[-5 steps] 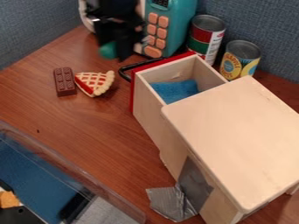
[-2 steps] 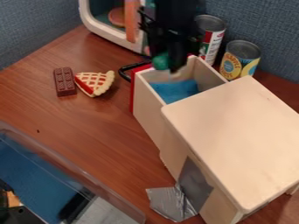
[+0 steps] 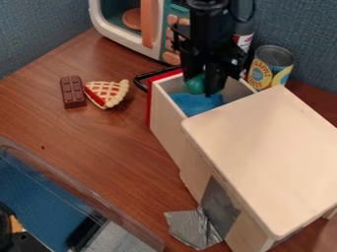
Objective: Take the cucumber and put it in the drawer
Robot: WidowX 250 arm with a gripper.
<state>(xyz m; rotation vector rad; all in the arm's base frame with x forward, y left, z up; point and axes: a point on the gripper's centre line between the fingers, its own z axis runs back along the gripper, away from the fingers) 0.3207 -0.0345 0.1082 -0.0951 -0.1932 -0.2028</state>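
My gripper [image 3: 200,84] hangs over the open drawer, low at its opening, shut on the green cucumber [image 3: 195,84]. Only the rounded green end of the cucumber shows between the dark fingers; the rest is hidden by them. The wooden drawer [image 3: 166,129] has a red front and a black handle and is pulled out from its cabinet. A blue cloth [image 3: 196,103] lies on the drawer's floor, just below the cucumber.
The cabinet's flat top [image 3: 263,152] stands right of the drawer. Two cans, one a yellow-labelled can [image 3: 270,67], and a toy microwave [image 3: 125,42] are behind. A chocolate bar [image 3: 72,91] and pie slice [image 3: 107,93] lie left; a clear bin [image 3: 85,189] is lower left.
From in front of the microwave, my gripper has moved right and down the view to the drawer's opening, carrying the cucumber. The drawer has stayed where it was.
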